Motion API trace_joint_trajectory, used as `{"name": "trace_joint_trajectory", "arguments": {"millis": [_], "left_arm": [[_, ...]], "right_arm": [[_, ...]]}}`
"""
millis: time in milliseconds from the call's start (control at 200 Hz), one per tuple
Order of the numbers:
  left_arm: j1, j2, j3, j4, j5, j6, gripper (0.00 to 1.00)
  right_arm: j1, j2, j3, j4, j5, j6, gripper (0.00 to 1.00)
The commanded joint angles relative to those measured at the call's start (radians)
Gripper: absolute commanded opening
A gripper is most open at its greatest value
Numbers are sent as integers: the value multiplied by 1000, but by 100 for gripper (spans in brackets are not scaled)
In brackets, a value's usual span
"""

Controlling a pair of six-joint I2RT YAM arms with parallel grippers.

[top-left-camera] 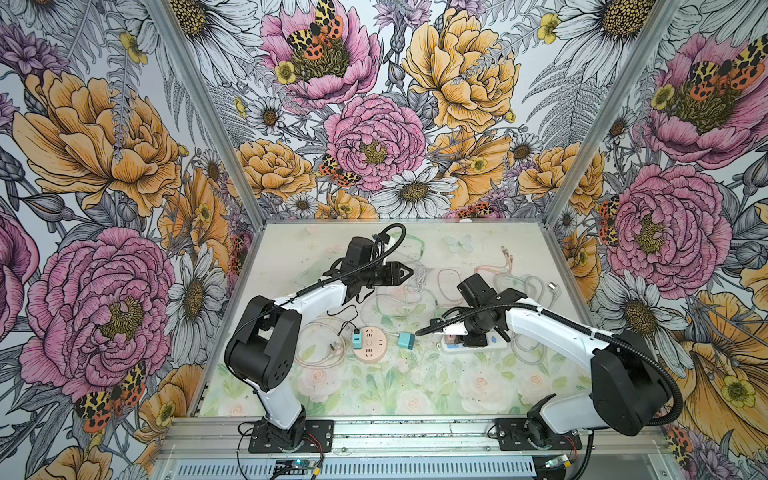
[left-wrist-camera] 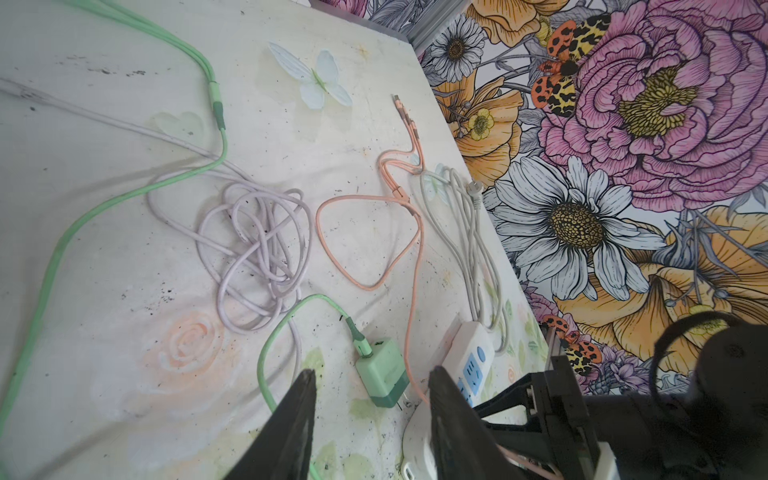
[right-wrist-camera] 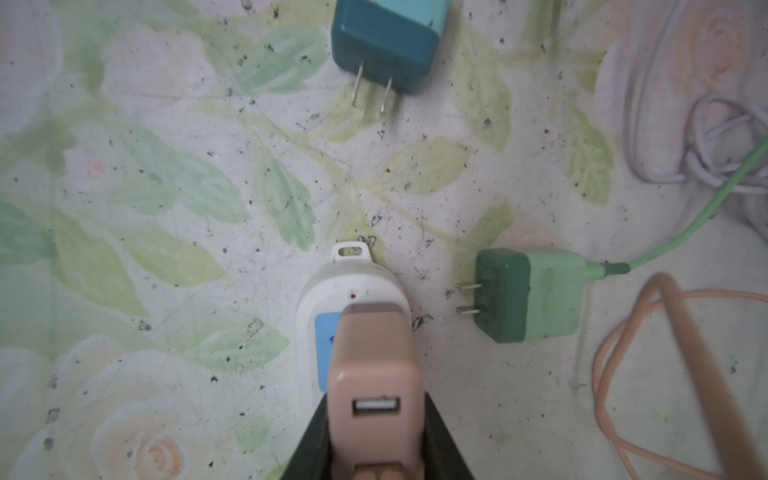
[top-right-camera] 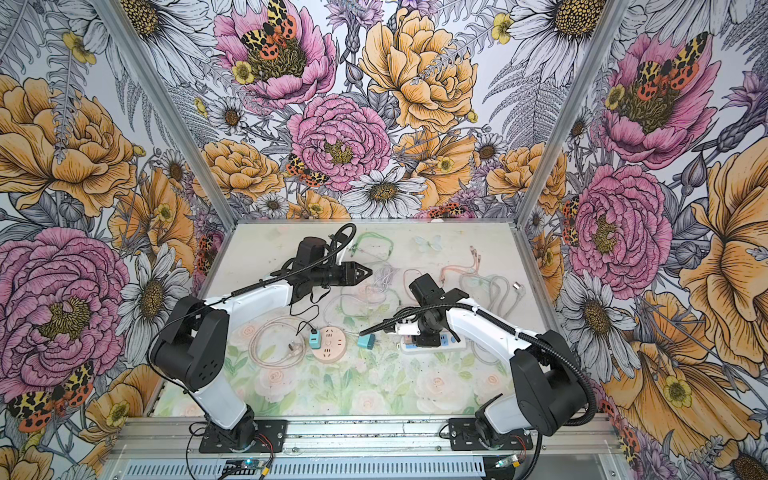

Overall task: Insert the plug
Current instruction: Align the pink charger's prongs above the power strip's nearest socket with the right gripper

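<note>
Pink plug (right-wrist-camera: pixel 374 365) sits clamped in right claw (right-wrist-camera: pixel 376 415), left claw (left-wrist-camera: pixel 372 372) half-open and empty above floral table (left-wrist-camera: pixel 124 291).

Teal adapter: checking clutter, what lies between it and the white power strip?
Only bare mat separates teal adapter from power strip, in right wrist view.

Left arm: elbow raised, forearm extended away from its base, wrist level. Left gripper (top-left-camera: pixel 409 272) points toward the right side and is held aloft; jaws stand apart with nothing between them. Right arm: forearm angled inward, wrist turned downward. Right gripper (right-wrist-camera: pixel 376 415) sits low; jaws clamped on a plug (right-wrist-camera: pixel 374 361).
</note>
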Motion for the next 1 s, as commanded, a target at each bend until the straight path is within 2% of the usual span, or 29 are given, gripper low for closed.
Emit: {"name": "trace_joint_trajectory", "arguments": {"millis": [0, 220, 275, 350, 455, 991], "left_arm": [[12, 32, -8, 41, 47, -15, 46], [12, 42, 7, 45, 58, -18, 46], [12, 43, 11, 45, 60, -20, 46], [12, 42, 16, 46, 59, -26, 46], [8, 34, 18, 44, 57, -31, 46], [-8, -4, 24, -2, 31, -11, 46]], "right_arm": [[-19, 54, -15, -56, 65, -30, 0], [-26, 70, -20, -47, 37, -9, 0], [-33, 61, -13, -41, 17, 8, 3], [-41, 37, -6, -21, 0, 29, 13], [-48, 6, 10, -12, -11, 53, 21], [-55, -27, 58, -12, -46, 71, 30]]}}
